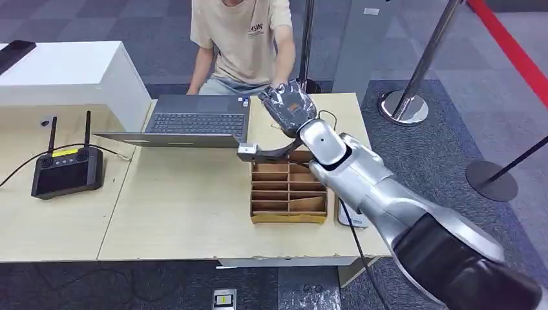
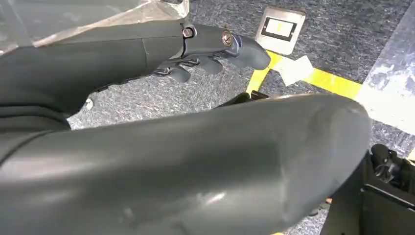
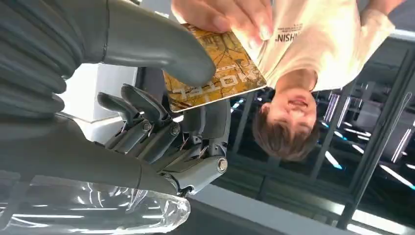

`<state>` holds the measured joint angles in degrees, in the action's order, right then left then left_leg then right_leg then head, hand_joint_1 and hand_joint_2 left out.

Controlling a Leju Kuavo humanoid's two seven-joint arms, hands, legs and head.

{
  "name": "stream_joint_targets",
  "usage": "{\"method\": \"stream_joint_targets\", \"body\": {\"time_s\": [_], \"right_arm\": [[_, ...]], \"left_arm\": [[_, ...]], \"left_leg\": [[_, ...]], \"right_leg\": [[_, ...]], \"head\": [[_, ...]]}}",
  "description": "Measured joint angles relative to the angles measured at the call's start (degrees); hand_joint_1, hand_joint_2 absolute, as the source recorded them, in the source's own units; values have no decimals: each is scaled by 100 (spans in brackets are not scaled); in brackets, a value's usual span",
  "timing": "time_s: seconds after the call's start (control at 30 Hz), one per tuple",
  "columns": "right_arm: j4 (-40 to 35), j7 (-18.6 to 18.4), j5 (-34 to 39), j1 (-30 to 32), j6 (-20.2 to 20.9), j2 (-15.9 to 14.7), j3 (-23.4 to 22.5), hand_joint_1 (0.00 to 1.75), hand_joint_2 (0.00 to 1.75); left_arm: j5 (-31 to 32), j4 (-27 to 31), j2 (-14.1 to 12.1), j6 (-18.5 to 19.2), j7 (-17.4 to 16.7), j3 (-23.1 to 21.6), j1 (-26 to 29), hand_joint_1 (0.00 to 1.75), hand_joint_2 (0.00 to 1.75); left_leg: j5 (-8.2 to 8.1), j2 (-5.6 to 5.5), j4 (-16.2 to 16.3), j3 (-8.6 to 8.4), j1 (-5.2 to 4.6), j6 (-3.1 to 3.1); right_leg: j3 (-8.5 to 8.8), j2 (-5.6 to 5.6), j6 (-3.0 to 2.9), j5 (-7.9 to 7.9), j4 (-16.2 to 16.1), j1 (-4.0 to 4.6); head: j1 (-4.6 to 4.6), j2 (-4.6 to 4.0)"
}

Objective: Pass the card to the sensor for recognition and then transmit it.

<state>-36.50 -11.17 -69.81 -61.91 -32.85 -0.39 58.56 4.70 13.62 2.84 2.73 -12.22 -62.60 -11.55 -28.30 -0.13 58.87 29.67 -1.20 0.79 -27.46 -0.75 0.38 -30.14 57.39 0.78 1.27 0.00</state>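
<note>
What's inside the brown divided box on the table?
The cardboard divider box shows rows of slots, most apparently empty; one near slot holds a flat brown piece. The right arm covers its far right corner, so the slots there can't be checked.

Glossy card (image 3: 215,68); matt wooden table (image 1: 187,206).

Golden-brown printed card (image 3: 215,73) between two hands
</note>
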Motion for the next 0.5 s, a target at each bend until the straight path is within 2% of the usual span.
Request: {"method": "stream_joint_targets", "body": {"time_s": [0.03,0.07,0.1,0.13,0.2,0.23,0.3,0.4,0.5], "right_arm": [[37,0,0,1,0,4,13,175,175],[76,0,0,2,2,11,35,166,175],[109,0,0,2,7,13,55,82,175],[146,0,2,4,20,22,74,7,175],[218,0,63,13,52,39,101,0,175],[251,4,96,22,61,41,105,0,0],[308,44,164,43,78,44,105,0,0],[400,125,411,56,317,37,96,0,0],[367,194,971,96,164,-48,-42,0,0]], "left_arm": [[0,0,0,0,0,2,1,0,0],[0,0,0,0,0,2,2,0,0],[0,0,0,0,0,2,1,0,0],[-2,0,0,4,0,2,1,0,175],[-18,0,0,26,2,0,3,0,175],[-24,0,0,33,11,2,4,0,175],[-37,0,0,37,33,2,4,0,175],[-52,0,0,4,72,0,5,0,175],[-72,0,0,-46,77,0,6,0,175]], "left_leg": [[0,0,0,0,0,0],[0,0,0,0,0,0],[0,1,0,0,0,0],[0,1,0,0,0,0],[-1,0,0,0,0,0],[-1,0,0,0,0,-1],[-1,0,0,1,0,-1],[-1,1,0,0,1,-1],[0,0,1,-2,1,-1]], "right_leg": [[0,0,0,0,0,0],[-1,0,0,0,0,0],[-1,0,0,0,0,0],[-1,0,0,0,0,0],[-2,0,0,0,0,0],[-3,0,0,0,0,0],[-3,0,0,0,0,0],[-5,1,0,0,0,0],[-4,1,0,0,0,0]], "head": [[2,0],[0,0],[0,0],[0,0],[-2,0],[0,0],[0,0],[0,0],[0,-2]]}}
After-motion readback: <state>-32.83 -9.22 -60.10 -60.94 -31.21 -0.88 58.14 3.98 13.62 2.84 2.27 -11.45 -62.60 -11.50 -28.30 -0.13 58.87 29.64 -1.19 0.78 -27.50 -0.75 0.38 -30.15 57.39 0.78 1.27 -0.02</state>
